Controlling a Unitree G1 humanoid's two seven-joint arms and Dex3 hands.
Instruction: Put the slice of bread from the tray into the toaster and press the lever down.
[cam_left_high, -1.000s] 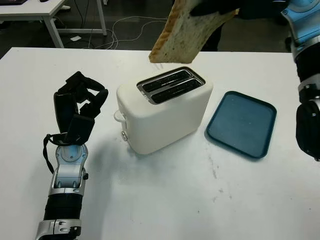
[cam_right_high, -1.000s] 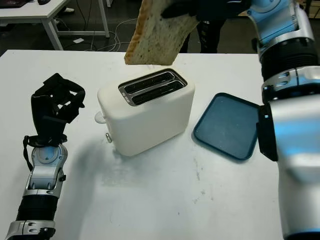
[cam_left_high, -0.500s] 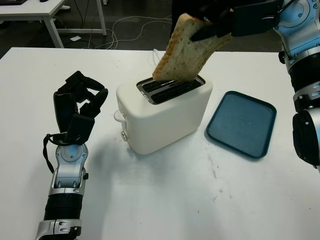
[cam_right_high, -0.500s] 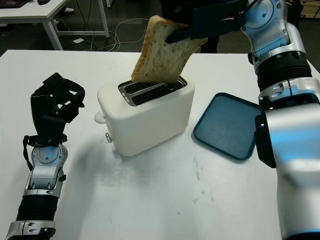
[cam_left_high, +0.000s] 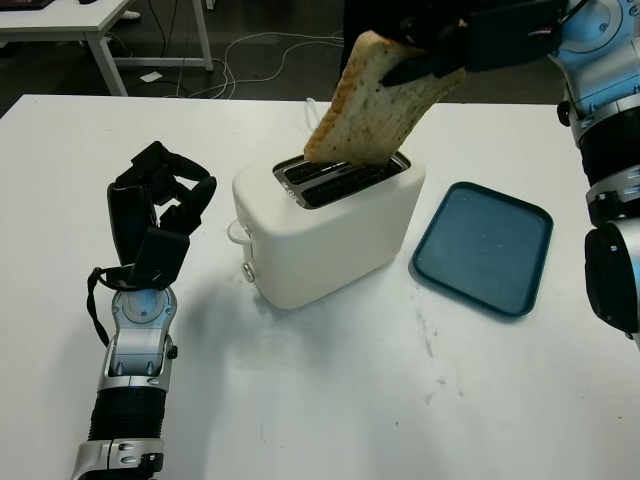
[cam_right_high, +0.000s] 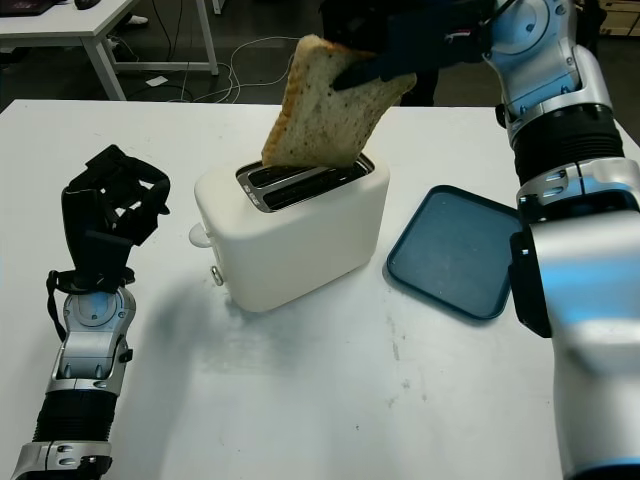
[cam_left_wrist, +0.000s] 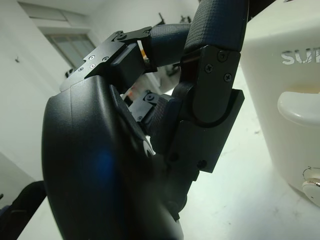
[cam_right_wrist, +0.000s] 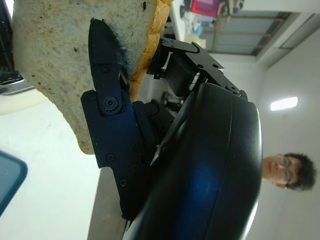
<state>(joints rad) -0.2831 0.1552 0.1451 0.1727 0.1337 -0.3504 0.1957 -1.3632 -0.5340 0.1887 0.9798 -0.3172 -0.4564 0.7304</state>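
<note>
White toaster (cam_left_high: 325, 225) stands near the middle of the tabletop (cam_left_high: 330, 400), turned at an angle, its two slots facing up and its lever (cam_left_wrist: 300, 107) on the end that faces the left hand. Over the slots hangs the bread (cam_left_high: 375, 100), a speckled slice held tilted, its upper corner clamped between the black fingers (cam_right_wrist: 107, 95) of the right hand (cam_left_high: 440, 50), which reaches in above the tabletop's far edge. The slice's lower edge sits right at the mouth of the slots; whether it has entered one cannot be told. The wrist view shows one finger pressed flat against the face of the bread with the crust edge behind it. Toward the right edge of the tabletop, just beside the toaster, lies a dark blue tray (cam_left_high: 485, 248), with nothing on it. The left hand (cam_left_high: 155, 215) stands upright near the left edge of the tabletop, beside the toaster but apart from it, its fingers curled in and holding nothing. Beyond the far edge, cables trail across a dark floor, and the leg of another white table (cam_left_high: 105, 45) stands at the far left. A person shows past the right hand in its wrist view.
</note>
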